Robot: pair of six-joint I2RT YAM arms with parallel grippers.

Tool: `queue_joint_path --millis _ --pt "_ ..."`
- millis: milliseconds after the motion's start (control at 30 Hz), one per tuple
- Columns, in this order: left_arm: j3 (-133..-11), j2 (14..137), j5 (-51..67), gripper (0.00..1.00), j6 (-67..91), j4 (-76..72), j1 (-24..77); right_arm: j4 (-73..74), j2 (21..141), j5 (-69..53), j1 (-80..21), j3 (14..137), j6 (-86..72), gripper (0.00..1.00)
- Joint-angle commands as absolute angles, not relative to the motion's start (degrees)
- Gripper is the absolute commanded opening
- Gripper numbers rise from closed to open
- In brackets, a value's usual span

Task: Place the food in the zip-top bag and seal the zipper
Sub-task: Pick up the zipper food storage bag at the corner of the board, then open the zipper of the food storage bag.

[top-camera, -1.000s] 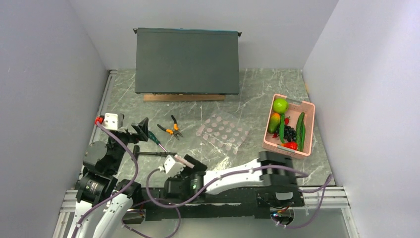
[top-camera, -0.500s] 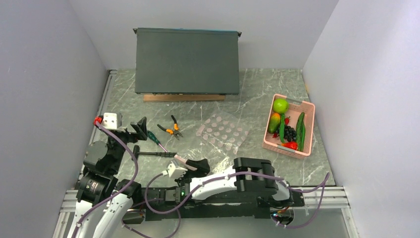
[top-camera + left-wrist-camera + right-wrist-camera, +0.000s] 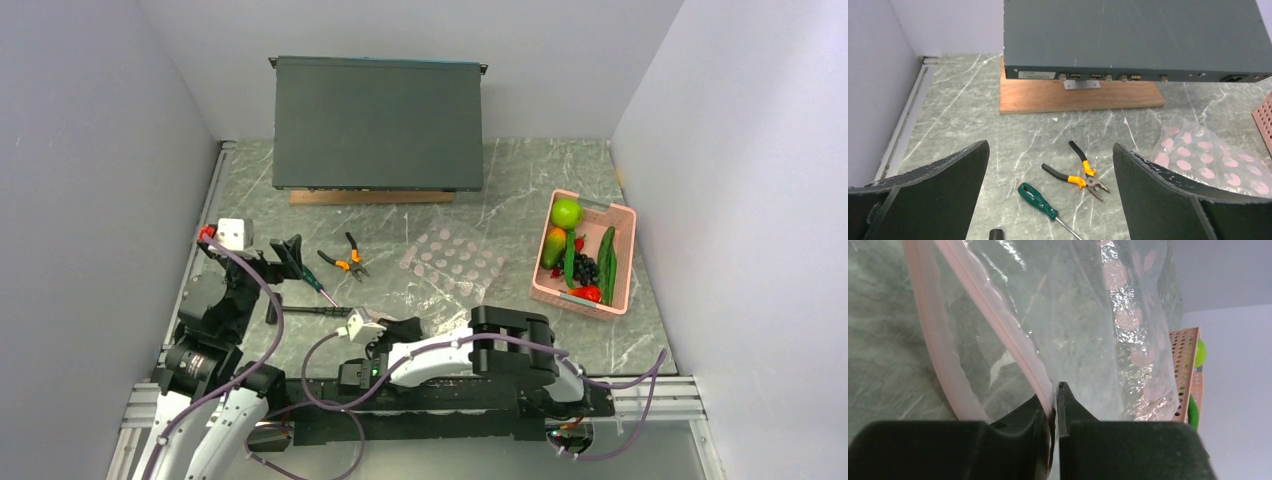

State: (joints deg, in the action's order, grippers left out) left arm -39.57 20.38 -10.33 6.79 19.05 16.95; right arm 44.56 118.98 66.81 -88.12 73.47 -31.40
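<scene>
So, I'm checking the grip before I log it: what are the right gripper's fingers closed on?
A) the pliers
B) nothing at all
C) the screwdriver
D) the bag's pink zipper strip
D: in the right wrist view, the right gripper has its fingers pinched together on the pink zipper strip of the bag.

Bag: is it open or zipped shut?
Open. The bag's two zipper strips stand apart; the right gripper pinches one.

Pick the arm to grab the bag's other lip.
Left. The left fingers stand open and empty away from the bag; the right fingers are pinched on one strip of the zipper.
</scene>
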Motion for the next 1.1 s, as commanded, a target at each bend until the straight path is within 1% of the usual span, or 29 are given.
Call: queue_joint_path --millis 0,100,167,233,333,467,600,733,833,933,1067 --pt "-40.69 22.69 -9.39 0.99 11.86 21.37 16.87 41.14 114.53 68.59 -87.22 73.69 -29.92 0.00" --pt "-41.50 23.18 -7.69 0.99 17.95 26.74 16.87 34.39 108.85 64.18 -86.57 71.24 -24.66 0.00" --pt "-42.27 23.53 -6.25 0.99 23.24 31.46 16.83 30.38 104.24 57.91 -85.23 69.81 -21.64 0.00" --pt "-44.43 23.79 -3.17 0.99 26.93 37.01 16.77 29.21 100.21 47.72 -82.42 69.96 -20.43 0.00" --pt "-47.23 23.25 3.39 0.99 30.99 41.43 16.83 27.45 94.29 33.36 -77.97 70.51 -20.26 0.00" --pt "-49.73 22.53 13.08 0.99 34.57 42.82 16.80 25.94 88.82 20.93 -74.38 73.38 -21.58 0.00" --pt "-54.58 25.19 21.11 0.99 36.99 44.54 16.85 26.51 85.67 13.94 -71.57 77.74 -24.84 0.00" --pt "-60.37 27.90 27.42 0.99 38.73 44.93 16.80 20.96 83.08 4.58 -67.42 77.61 -28.22 0.00" --pt "-65.50 29.06 27.25 0.99 39.55 46.89 16.83 19.89 83.43 0.49 -64.83 79.67 -31.34 0.00" --pt "-70.78 30.71 26.19 0.99 38.37 50.33 16.83 19.10 84.15 0.40 -63.10 81.96 -35.85 0.00" --pt "-77.76 36.19 22.95 0.99 36.67 58.02 16.83 21.16 86.35 1.86 -61.72 87.83 -46.09 0.00"
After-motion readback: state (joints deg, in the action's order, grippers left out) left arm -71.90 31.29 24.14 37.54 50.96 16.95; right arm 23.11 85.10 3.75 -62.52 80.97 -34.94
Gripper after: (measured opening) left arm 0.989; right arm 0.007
